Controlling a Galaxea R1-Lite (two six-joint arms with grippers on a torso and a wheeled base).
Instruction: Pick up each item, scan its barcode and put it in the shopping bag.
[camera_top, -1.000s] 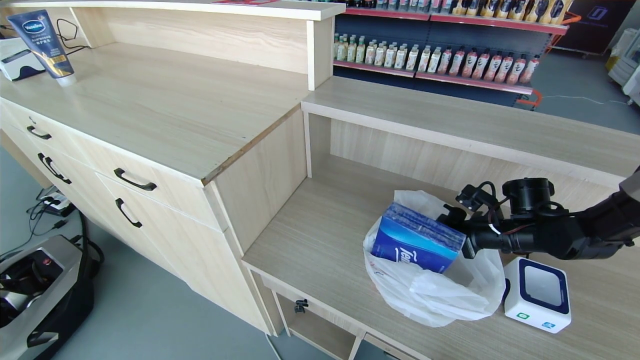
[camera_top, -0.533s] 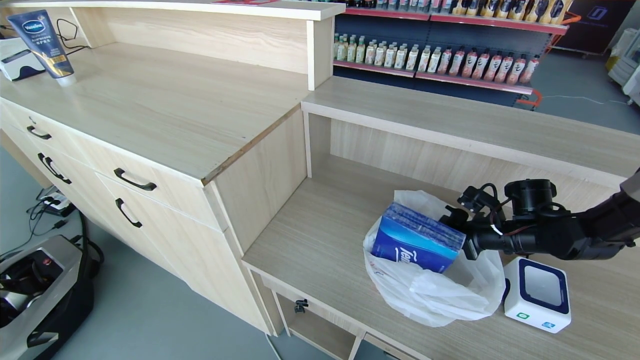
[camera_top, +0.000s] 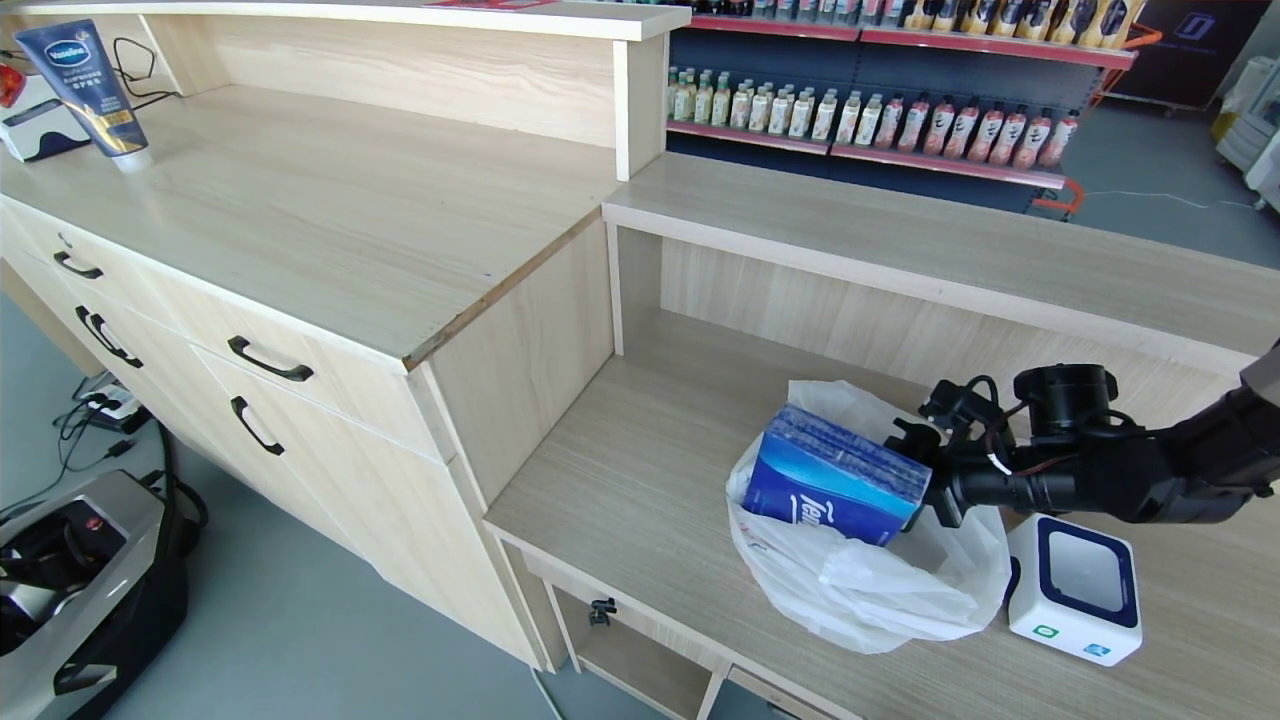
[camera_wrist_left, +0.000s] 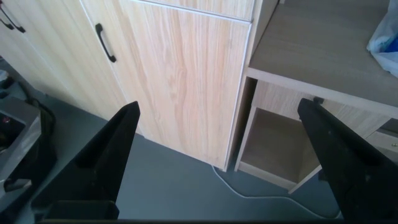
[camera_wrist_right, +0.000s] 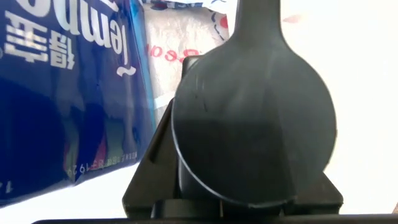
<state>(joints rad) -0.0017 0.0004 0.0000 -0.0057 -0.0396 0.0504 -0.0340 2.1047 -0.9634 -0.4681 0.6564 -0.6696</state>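
Low on the right of the head view, a white plastic shopping bag (camera_top: 860, 590) sits on the lower wooden surface (camera_top: 640, 480), its mouth open upward. A blue tissue pack (camera_top: 835, 475) lies tilted in the bag's mouth, its right end raised and most of it above the rim. The right gripper (camera_top: 925, 478) is at that raised end, coming in from the right edge of the frame; its jaws grip a dark round item. In the right wrist view the dark round item fills the middle, with the pack's blue wrapper (camera_wrist_right: 68, 93) just beside it and the bag's white film (camera_wrist_right: 180, 37) behind.

Just right of the bag stands a small white scanner (camera_top: 1075, 588) with a dark window, touching or nearly touching the plastic.

The left gripper (camera_wrist_left: 217, 106) hangs over the grey floor in front of the cabinet doors, jaws wide apart and empty.

At the upper left of the head view a blue tube (camera_top: 85, 85) stands cap-down on the higher surface. Bottles line a shop shelf (camera_top: 860, 115) along the top of the frame.
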